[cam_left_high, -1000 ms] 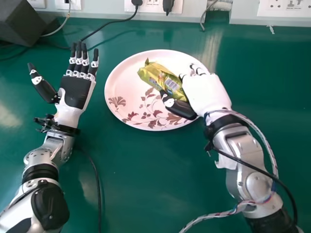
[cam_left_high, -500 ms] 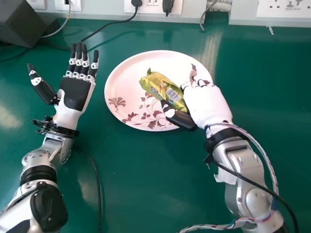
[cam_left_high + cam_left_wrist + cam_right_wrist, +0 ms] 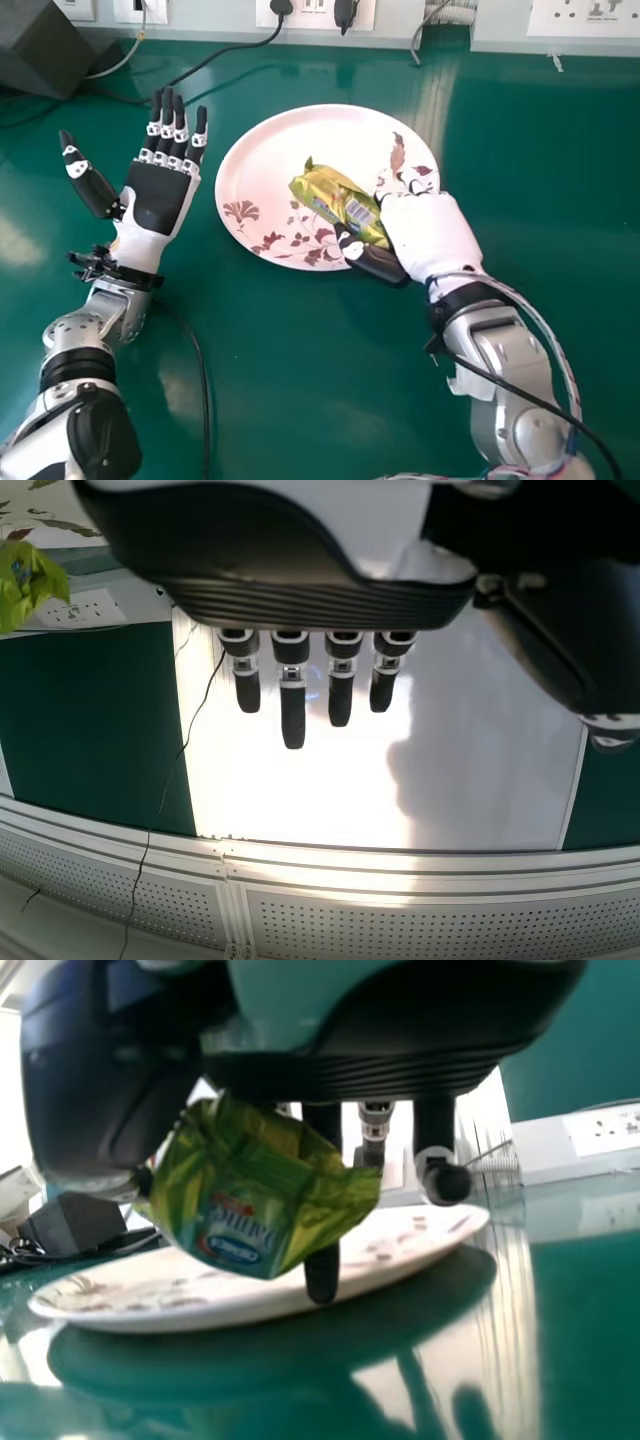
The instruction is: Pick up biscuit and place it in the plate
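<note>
My right hand (image 3: 430, 232) is at the right rim of the white floral plate (image 3: 285, 135), thumb and fingers curled round the green-yellow biscuit packet (image 3: 340, 203), which lies over the plate's lower right part. In the right wrist view my right hand (image 3: 400, 1030) holds the packet (image 3: 250, 1195) between thumb and fingers, with the plate (image 3: 240, 1305) behind and below it. My left hand (image 3: 158, 196) is palm up left of the plate, its fingers straight; the left wrist view shows this left hand (image 3: 290, 695) holding nothing, with part of the packet (image 3: 28, 580) at the side.
A dark box (image 3: 50, 45) stands at the back left of the green table (image 3: 290, 380), with black cables beside it. Wall sockets (image 3: 585, 18) line the back edge. A cable runs along the table by my left forearm.
My right hand has moved a little back toward the robot and to the right, with the packet in it. The left hand has barely shifted.
</note>
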Tool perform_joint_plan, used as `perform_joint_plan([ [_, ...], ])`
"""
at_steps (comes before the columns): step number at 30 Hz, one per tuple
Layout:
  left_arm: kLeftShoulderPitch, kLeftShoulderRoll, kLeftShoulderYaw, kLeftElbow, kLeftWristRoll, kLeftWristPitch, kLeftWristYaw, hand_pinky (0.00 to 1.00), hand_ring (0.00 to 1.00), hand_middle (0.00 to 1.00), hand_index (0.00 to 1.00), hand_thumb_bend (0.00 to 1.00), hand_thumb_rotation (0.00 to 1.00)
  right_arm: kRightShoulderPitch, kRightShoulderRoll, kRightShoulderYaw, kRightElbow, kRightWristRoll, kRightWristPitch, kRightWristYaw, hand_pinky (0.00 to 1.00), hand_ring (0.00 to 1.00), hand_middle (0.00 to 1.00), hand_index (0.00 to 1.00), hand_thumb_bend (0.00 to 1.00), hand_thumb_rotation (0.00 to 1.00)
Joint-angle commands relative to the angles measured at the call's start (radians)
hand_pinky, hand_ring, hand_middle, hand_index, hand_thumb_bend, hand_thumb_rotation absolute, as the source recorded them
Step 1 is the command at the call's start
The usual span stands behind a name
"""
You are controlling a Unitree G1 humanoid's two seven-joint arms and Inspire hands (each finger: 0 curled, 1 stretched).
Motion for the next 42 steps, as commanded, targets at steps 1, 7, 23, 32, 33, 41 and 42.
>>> perform_joint_plan([
  [1,0.073,-0.028,-0.014,0.029,0.019,0.004,0.011,0.97,0.85,0.95,0.98,1.0,0.31,-0.024,-0.006,-0.011,0.048,0.026,-0.01,-0.029,0.06,0.17,0.29,0.49,0.49,0.03],
  [7,0.039,-0.025,-0.023,0.056,0.019,0.006,0.002,1.0,0.88,0.96,1.0,0.97,0.3,-0.122,-0.011,-0.028,0.18,0.075,-0.013,-0.095,0.06,0.17,0.3,0.49,0.49,0.03],
  [23,0.002,0.004,-0.065,0.087,0.049,0.018,-0.05,1.0,0.89,0.97,1.0,0.96,0.36,-0.256,-0.027,0.007,0.4,0.161,-0.015,-0.227,0.08,0.17,0.31,0.49,0.49,0.03],
  [32,0.008,-0.018,-0.075,0.057,0.084,-0.092,-0.035,1.0,0.89,0.96,0.99,0.96,0.36,-0.279,-0.044,0.023,0.441,0.189,-0.009,-0.255,0.21,0.31,0.41,0.49,0.5,0.04],
  [33,0.01,-0.025,-0.078,0.052,0.087,-0.115,-0.05,1.0,0.89,0.96,0.99,0.96,0.36,-0.28,-0.046,0.024,0.439,0.189,-0.006,-0.253,0.25,0.35,0.44,0.49,0.5,0.04],
  [41,0.022,-0.048,-0.1,0.028,0.107,-0.192,-0.122,1.0,0.88,0.96,0.99,0.97,0.34,-0.268,-0.065,0.024,0.405,0.191,0.003,-0.247,0.55,0.73,0.75,0.78,0.6,0.31],
  [42,0.023,-0.05,-0.1,0.028,0.104,-0.19,-0.121,1.0,0.88,0.96,0.99,0.97,0.34,-0.267,-0.068,0.023,0.401,0.192,0.003,-0.247,0.56,0.74,0.76,0.81,0.61,0.32],
])
